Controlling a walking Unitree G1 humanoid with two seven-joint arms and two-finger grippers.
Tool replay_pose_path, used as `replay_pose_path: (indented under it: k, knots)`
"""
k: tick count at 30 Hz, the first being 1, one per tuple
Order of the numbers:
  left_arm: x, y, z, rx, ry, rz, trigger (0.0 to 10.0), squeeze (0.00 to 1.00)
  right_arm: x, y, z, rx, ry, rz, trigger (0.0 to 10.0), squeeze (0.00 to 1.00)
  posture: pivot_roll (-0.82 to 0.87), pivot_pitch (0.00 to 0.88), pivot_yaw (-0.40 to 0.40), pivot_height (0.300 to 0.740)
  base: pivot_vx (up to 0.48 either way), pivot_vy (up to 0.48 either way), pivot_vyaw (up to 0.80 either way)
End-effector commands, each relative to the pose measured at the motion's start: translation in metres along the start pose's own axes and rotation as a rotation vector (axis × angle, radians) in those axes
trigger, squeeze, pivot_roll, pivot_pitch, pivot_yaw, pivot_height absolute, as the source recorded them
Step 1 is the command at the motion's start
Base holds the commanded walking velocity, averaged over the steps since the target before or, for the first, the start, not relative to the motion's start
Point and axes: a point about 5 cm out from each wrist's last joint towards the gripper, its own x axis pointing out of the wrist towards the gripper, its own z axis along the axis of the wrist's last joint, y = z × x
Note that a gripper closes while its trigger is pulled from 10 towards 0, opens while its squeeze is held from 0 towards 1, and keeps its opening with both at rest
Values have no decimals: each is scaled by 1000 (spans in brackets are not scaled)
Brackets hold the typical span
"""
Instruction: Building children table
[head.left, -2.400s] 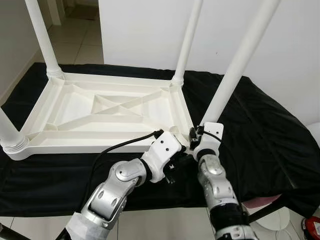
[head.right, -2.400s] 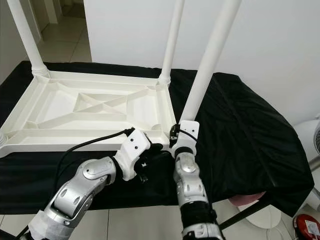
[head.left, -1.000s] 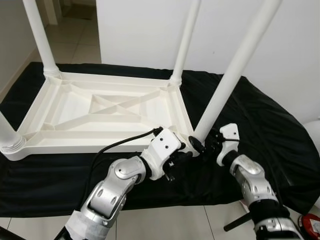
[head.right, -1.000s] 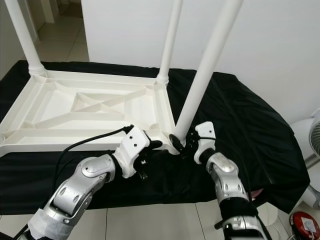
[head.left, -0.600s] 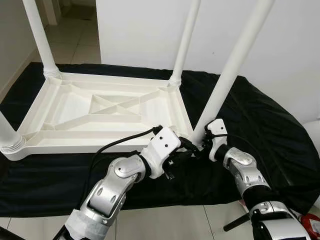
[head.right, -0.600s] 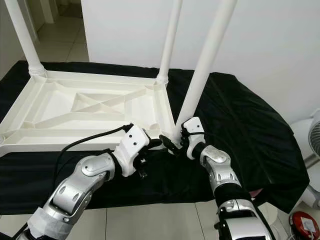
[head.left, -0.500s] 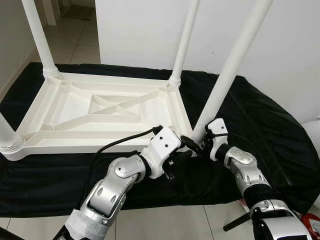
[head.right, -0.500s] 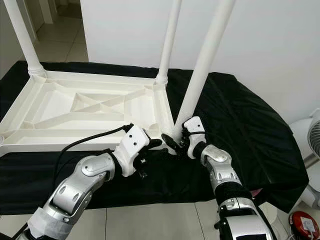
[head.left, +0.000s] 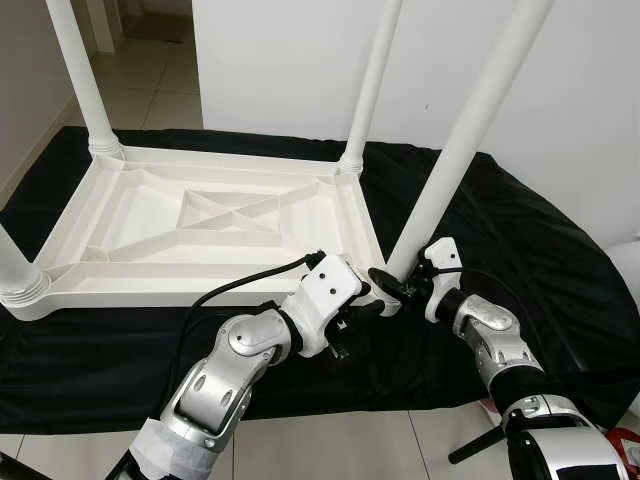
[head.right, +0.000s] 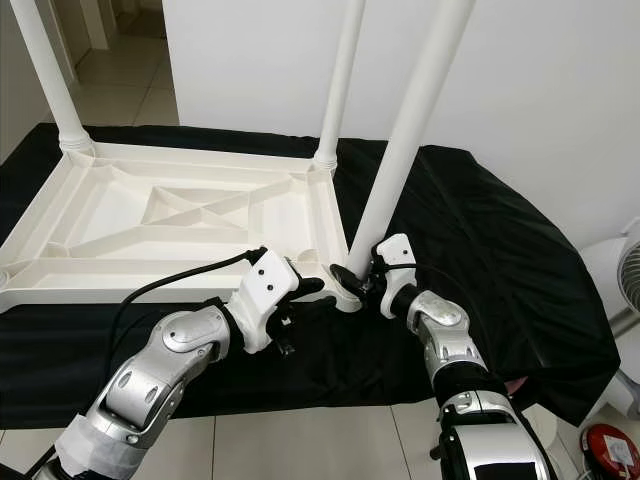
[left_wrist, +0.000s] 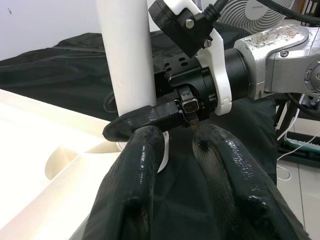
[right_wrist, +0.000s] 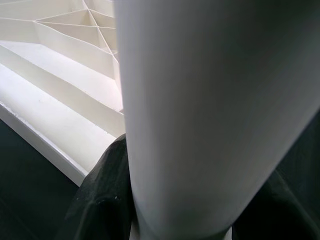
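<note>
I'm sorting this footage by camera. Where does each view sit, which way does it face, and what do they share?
Eye views: on the head, looking forward and down at the upturned tabletop on black cloth; both silver arms show.
Left wrist view: along the left gripper, facing the right gripper clamped around the near leg.
Right wrist view: close against that leg, a black finger beside it.
All share that leg.
</note>
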Motion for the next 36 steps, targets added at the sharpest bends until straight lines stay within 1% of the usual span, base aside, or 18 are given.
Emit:
replay_pose_path:
  k: [1,5,10,12,13,14,16,17,18,19,21,22,24,26,28,29,31,36]
  knots:
    - [2,-2,1,8,4,14,10000,0,-9,0,-14,15,53,-18,10000,0,-3,0,-91,740,0,0,0]
    - [1,-3,0,2,5,14,10000,0,-10,-5,-15,69,39,-165,10000,0,-4,0,-96,740,0,0,0]
    - [1,-4,0,0,5,14,10000,0,-10,-5,-16,87,37,-254,10000,0,-7,0,-98,740,0,0,0]
    - [1,-4,-1,-3,5,13,10000,0,-8,-4,-17,99,37,-357,10000,0,-10,0,-98,740,0,0,0]
    - [1,-4,-1,-3,5,13,10000,0,-8,-4,-17,99,37,-357,10000,0,-10,0,-98,740,0,0,0]
    - [1,-5,-1,-3,5,11,10000,0,-8,-3,-17,110,39,-400,10000,0,-17,0,-97,740,0,0,0]
    - [2,-7,-2,-5,4,3,10000,0,-6,-1,-17,152,40,-516,10000,0,-21,0,-99,740,0,0,0]
    - [2,-7,-2,-5,4,3,10000,0,-6,-1,-17,152,40,-516,10000,0,-21,0,-99,740,0,0,0]
    - [3,-8,-2,-6,3,-2,10000,0,-6,2,-17,169,42,-577,10000,0,-21,0,-100,740,0,0,0]
    - [3,-8,-2,-6,3,-2,10000,0,-6,2,-17,169,42,-577,10000,0,-21,0,-100,740,0,0,0]
    - [3,-8,-2,-6,3,-4,10000,0,-6,5,-17,182,41,-630,10000,0,-21,0,-101,740,0,0,0]
    - [3,-9,-2,-7,3,-6,10000,0,-6,14,-16,183,41,-731,10000,0,-22,0,-104,740,0,0,0]
    - [3,-9,-2,-9,3,-7,10000,0,-6,27,-14,194,31,-856,10000,0,-24,0,-103,740,0,0,0]
    - [3,-9,-2,-9,3,-7,10000,0,-6,27,-14,194,31,-856,10000,0,-24,0,-103,740,0,0,0]
    - [3,-11,-3,-11,4,-13,10000,0,0,43,-10,222,12,-892,10000,0,-26,0,-102,740,0,0,0]
    - [3,-11,-3,-11,4,-13,10000,0,0,43,-10,222,12,-892,10000,0,-26,0,-102,740,0,0,0]
    - [4,-13,-3,-14,1,-20,10000,0,2,52,-4,218,-24,-871,10000,0,-36,0,-100,740,0,0,0]
    - [5,-14,-3,-14,-2,-26,10000,0,-1,53,0,209,-40,-855,10000,0,-50,0,-98,740,0,0,0]
